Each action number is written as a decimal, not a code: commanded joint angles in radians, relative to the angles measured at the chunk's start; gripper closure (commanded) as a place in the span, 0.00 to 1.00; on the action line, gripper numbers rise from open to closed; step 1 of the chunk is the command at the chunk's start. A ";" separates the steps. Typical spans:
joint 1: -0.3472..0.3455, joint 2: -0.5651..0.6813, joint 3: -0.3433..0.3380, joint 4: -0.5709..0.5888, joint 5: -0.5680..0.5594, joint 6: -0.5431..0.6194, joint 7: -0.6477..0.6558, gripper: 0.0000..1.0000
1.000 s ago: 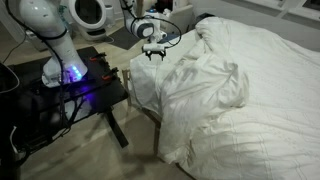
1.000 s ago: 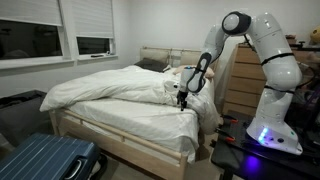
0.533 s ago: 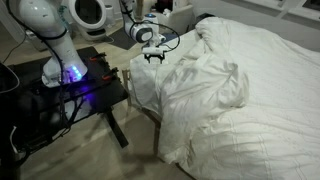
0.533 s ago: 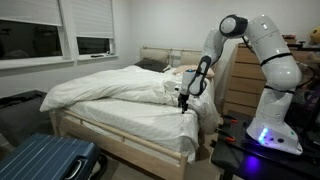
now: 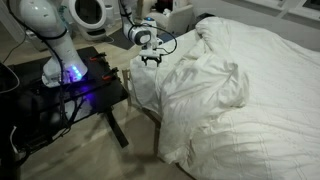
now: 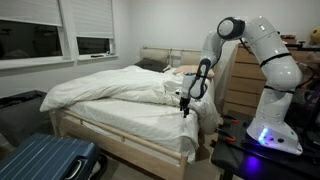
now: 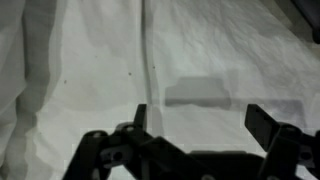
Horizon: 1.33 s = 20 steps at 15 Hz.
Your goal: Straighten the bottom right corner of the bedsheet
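- Wrist view: the gripper point(image 7: 203, 125) points down at flat white cloth, its fingers spread wide with nothing between them.
- In both exterior views the bedsheet point(image 5: 235, 80) point(image 6: 110, 85) lies partly under a duvet in rumpled heaps. The bottom right corner point(image 5: 175, 135) point(image 6: 190, 128) drapes in soft folds at the foot on the robot's side.
- In an exterior view the gripper point(image 5: 151, 62) hangs above the sheet's side edge and seems to sit headward of that corner. How far above the cloth it is cannot be judged from here.
- To do the step well, move along the edge toward the corner before descending.
- Pinch only the hem layer, then draw it outward and down so the folds flatten.
- Pull slowly; a deep bite could catch the wooden bed frame point(image 6: 120, 140) or drag the heaps.
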 commanded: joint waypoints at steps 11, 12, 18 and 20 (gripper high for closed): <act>0.011 0.023 0.019 -0.008 -0.020 -0.057 0.143 0.00; 0.008 0.028 0.021 -0.008 -0.021 -0.049 0.147 0.00; 0.013 0.053 0.012 -0.005 -0.029 0.000 0.149 0.00; 0.012 0.059 0.014 -0.001 -0.028 -0.001 0.150 0.00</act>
